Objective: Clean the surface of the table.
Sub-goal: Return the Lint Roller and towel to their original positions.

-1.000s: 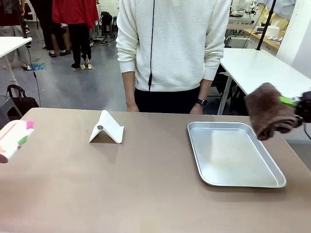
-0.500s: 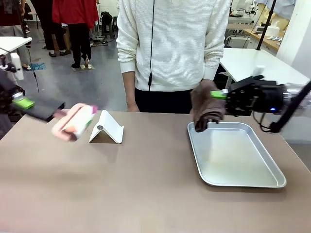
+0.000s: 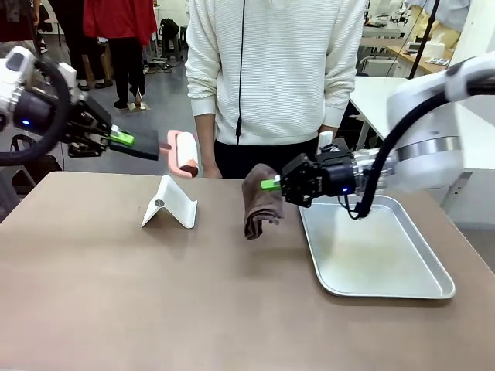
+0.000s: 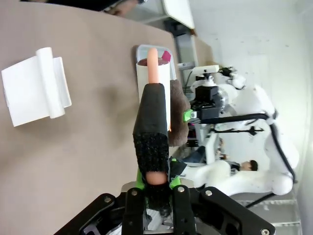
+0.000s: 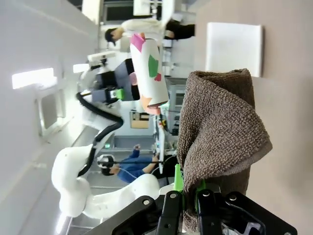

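While inward since earlier | left end effector (image 3: 143,144) clamps roller (image 3: 184,152) | right (image 3: 272,184) seemingly pinches cloth (image 3: 261,199)

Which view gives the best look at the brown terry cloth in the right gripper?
The right wrist view: the brown terry cloth shows close up, folded, rising from the right gripper. The front view shows it smaller, hanging above the taupe-brown table. The left wrist view catches a sliver behind the lint roller.

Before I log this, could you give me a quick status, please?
Left hand shut on lint roller. Right hand shut on brown cloth. Table: white stand, tray.
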Robot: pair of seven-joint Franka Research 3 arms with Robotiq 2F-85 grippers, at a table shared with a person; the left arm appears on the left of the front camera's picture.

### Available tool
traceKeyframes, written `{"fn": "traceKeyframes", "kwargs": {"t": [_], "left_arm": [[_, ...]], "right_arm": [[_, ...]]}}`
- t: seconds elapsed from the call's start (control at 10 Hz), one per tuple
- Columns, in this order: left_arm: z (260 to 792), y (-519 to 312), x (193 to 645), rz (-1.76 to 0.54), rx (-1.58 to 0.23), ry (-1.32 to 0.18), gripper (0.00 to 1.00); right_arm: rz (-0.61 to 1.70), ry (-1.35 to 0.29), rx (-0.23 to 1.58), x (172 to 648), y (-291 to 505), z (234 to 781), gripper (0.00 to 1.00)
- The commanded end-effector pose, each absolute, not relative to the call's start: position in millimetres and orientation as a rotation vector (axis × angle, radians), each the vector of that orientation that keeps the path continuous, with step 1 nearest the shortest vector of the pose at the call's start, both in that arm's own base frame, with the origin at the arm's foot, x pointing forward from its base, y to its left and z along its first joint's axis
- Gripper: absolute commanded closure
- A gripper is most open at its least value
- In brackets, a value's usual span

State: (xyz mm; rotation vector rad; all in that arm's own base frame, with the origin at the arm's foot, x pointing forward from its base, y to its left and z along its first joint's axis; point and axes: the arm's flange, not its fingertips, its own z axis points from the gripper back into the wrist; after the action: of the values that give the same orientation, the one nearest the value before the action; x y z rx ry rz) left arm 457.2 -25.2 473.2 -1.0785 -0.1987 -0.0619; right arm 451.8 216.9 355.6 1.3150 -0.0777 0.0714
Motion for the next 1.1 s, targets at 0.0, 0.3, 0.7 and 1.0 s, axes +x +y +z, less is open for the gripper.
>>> {"fn": "traceKeyframes", "kwargs": {"t": [0.0, 0.3, 0.7, 1.0], "left_arm": [[465, -36, 474, -0.044, -1.024, -0.131, 0.80], [450, -50, 489, -0.052, -0.961, -0.117, 0.80], [439, -50, 488, -0.064, -0.969, -0.119, 0.80], [439, -50, 488, -0.064, -0.969, -0.119, 0.80]], "right_arm": [[0.049, -0.039, 1.243, 476, 227, 343, 0.91], [-0.011, -0.034, 1.122, 491, 226, 303, 0.91], [-0.009, -0.028, 1.117, 487, 214, 287, 0.91], [-0.009, -0.028, 1.117, 487, 214, 287, 0.91]]}}
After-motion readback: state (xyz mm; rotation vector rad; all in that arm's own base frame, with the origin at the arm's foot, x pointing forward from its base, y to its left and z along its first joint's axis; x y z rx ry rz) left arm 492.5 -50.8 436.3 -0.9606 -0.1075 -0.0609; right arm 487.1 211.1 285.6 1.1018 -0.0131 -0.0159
